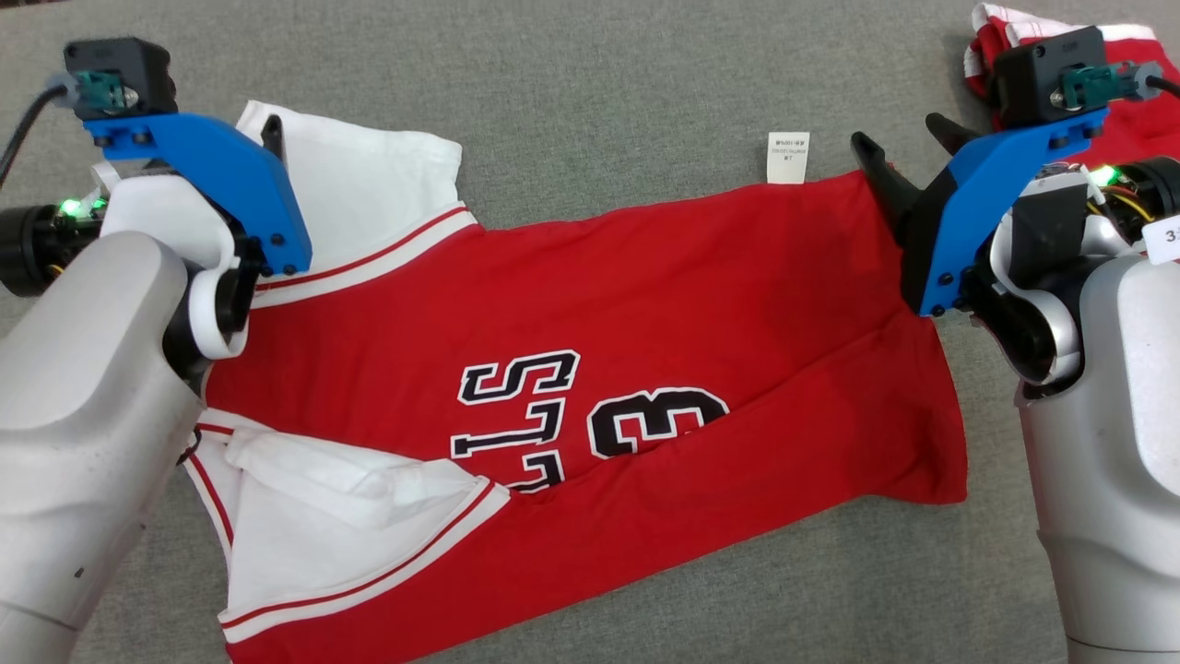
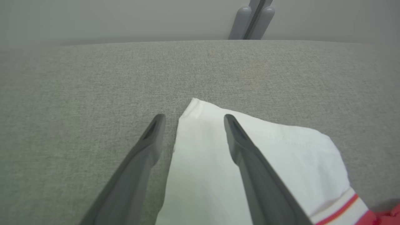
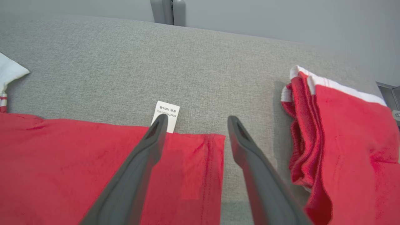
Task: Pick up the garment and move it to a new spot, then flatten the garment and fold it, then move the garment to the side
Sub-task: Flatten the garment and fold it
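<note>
The garment (image 1: 645, 304) is a red jersey with white sleeves and black-and-white lettering, lying sideways on the grey fabric surface (image 1: 572, 101). Its near long edge is folded over part of the print. My left gripper (image 2: 193, 118) is open above the far white sleeve (image 2: 215, 156); one finger is over the sleeve's corner, the other over bare grey fabric. My right gripper (image 1: 899, 131) is open at the far hem corner (image 3: 200, 156), beside the white care label (image 3: 167, 114). One finger lies over red cloth, the other over the grey surface. Nothing is held.
A second folded red and white garment (image 1: 1134, 120) lies at the far right, close beside my right gripper, seen again as a pile (image 3: 343, 140). A grey post (image 2: 251, 18) stands beyond the surface's far edge. Bare grey fabric stretches behind the jersey.
</note>
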Motion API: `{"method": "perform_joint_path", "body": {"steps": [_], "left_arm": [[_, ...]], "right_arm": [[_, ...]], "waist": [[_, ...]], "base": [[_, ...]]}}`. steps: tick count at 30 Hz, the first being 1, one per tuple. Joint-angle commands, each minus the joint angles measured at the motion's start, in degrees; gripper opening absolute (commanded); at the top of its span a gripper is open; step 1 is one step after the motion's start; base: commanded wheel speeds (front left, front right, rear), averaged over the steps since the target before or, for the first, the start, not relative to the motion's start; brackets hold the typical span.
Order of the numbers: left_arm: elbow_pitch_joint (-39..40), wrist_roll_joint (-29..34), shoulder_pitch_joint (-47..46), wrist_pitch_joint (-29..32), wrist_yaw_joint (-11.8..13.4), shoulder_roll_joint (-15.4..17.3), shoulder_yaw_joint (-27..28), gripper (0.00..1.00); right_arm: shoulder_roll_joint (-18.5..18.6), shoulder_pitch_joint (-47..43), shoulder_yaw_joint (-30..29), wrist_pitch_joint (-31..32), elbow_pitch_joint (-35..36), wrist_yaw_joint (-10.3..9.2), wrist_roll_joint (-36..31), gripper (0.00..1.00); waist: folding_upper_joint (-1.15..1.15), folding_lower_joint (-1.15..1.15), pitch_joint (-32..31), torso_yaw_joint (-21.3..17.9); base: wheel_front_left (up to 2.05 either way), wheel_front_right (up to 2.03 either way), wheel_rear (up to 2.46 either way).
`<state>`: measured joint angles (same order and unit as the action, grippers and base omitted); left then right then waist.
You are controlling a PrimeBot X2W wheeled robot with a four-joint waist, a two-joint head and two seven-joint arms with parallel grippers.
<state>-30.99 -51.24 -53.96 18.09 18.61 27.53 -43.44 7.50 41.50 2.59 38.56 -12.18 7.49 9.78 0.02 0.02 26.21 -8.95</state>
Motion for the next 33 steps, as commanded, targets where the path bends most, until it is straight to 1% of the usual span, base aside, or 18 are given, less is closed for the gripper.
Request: {"method": "perform_joint_path", "body": {"steps": [1, 3, 8, 13, 18, 19, 20, 22, 25, 31, 32, 33], "left_arm": [[-0.5, 0.3, -1.1, 0.4, -0.5, 0.2, -0.1, 1.0], [-1.5, -0.8, -1.7, 0.8, -1.3, -0.5, 0.5, 1.0], [-3.5, -1.3, -3.2, 1.2, -3.0, -0.5, 0.5, 1.0], [-5.4, -3.0, -2.4, 1.5, -3.9, -1.0, 1.1, 1.0], [-6.7, -3.6, -1.9, 0.5, -5.6, 0.3, 1.7, 1.0], [-6.8, -3.8, -1.8, 0.8, -6.3, 0.5, 1.5, 0.51], [-7.0, -3.9, -1.8, 1.0, -7.0, 0.6, 1.3, 0.0], [-7.3, -4.3, -1.3, 2.6, -8.1, 0.7, 0.8, 0.0], [-7.0, -4.6, -1.6, 2.9, -8.9, 1.8, 1.1, 0.0], [-5.4, -4.2, -2.2, 2.0, -9.2, 3.4, 1.6, 0.0], [-5.0, -4.1, -2.4, 1.6, -9.0, 3.6, 1.7, 0.0], [-4.6, -4.0, -2.5, 1.7, -8.9, 3.7, 1.7, 0.0]], "right_arm": [[0.3, 0.8, 0.1, -0.6, -0.1, 0.01, 0.6, 1.0], [0.5, 0.8, 0.3, -1.0, 0.0, 0.01, 0.8, 1.0], [1.2, 0.3, 0.1, -1.5, 1.1, 0.01, 1.6, 1.0], [1.6, -0.1, -0.6, -0.8, 2.6, 0.01, 2.0, 1.0], [2.1, 0.4, -1.4, -0.2, 4.3, 0.01, 2.4, 1.0], [2.3, 0.3, -1.4, 0.0, 4.7, 0.01, 2.6, 1.0], [2.8, 0.2, -1.4, 0.3, 5.0, 0.01, 2.4, 1.0], [3.4, -0.4, -1.0, 1.5, 5.7, 0.01, 2.7, 1.0], [5.9, -1.3, -0.4, 3.4, 7.7, 0.01, 2.7, 1.0], [9.4, -5.2, -0.3, 6.8, 11.1, 0.01, 3.2, 1.0], [9.7, -5.6, 0.1, 6.5, 11.1, 0.01, 3.3, 1.0], [9.2, -5.9, 0.1, 6.0, 10.9, 0.01, 4.1, 1.0]], "waist": [[-0.02, -0.02, 0.6, 0.2], [-0.02, -0.02, 1.4, 0.1], [-0.02, -0.02, 3.1, 0.1], [-0.02, -0.02, 4.1, 0.1], [-0.02, -0.02, 5.1, -0.1], [-0.02, -0.02, 5.3, -0.1], [-0.02, -0.02, 5.5, -0.2], [-0.02, -0.02, 5.9, -0.2], [-0.02, -0.02, 6.2, 0.1], [-0.02, -0.02, 6.6, 0.7], [-0.02, -0.02, 6.8, 0.9], [-0.02, -0.02, 6.9, 1.0]], "base": [[0.0, 0.0, 0.0], [0.0, 0.0, 0.0], [0.0, 0.0, 0.0], [0.0, 0.0, 0.0], [0.0, 0.0, 0.0], [0.0, 0.0, 0.0], [0.0, 0.0, 0.0], [0.0, 0.0, 0.0], [0.0, 0.0, 0.0], [0.0, 0.0, 0.0], [0.0, 0.0, 0.0], [0.0, 0.0, 0.0]]}}
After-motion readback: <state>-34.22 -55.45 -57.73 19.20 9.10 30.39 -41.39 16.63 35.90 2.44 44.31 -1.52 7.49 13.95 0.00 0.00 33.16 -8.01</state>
